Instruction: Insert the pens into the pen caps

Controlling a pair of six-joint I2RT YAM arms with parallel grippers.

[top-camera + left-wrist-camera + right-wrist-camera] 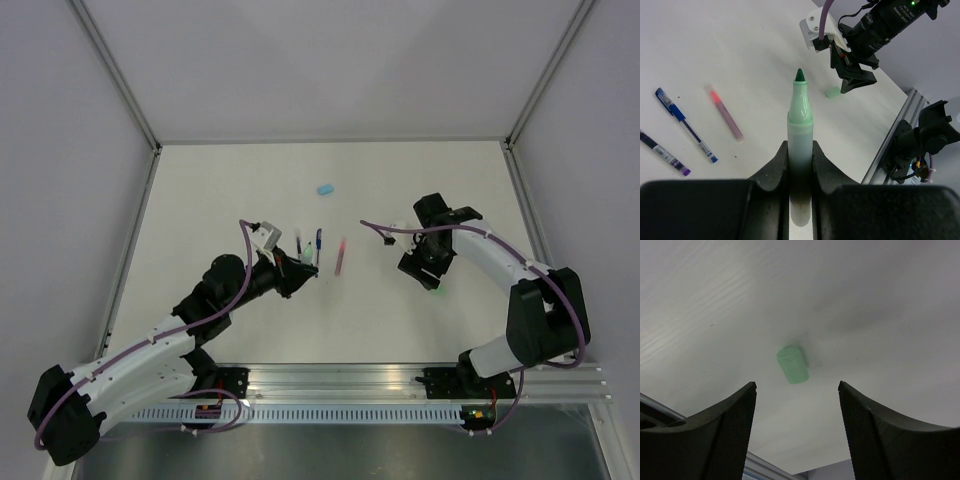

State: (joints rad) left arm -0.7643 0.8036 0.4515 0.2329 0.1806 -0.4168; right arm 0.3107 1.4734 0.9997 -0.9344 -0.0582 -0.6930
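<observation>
The green marker, uncapped with its tip exposed, is clamped between the fingers of the left hand. A green cap lies on the bench below the right hand, whose fingers are spread wide and clear of it. A blue pen, a pink pen and a black pen lie side by side on the bench near the left hand. A light blue cap lies farther back.

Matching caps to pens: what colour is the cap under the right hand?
Pale green cap; right wrist view shows it best.
</observation>
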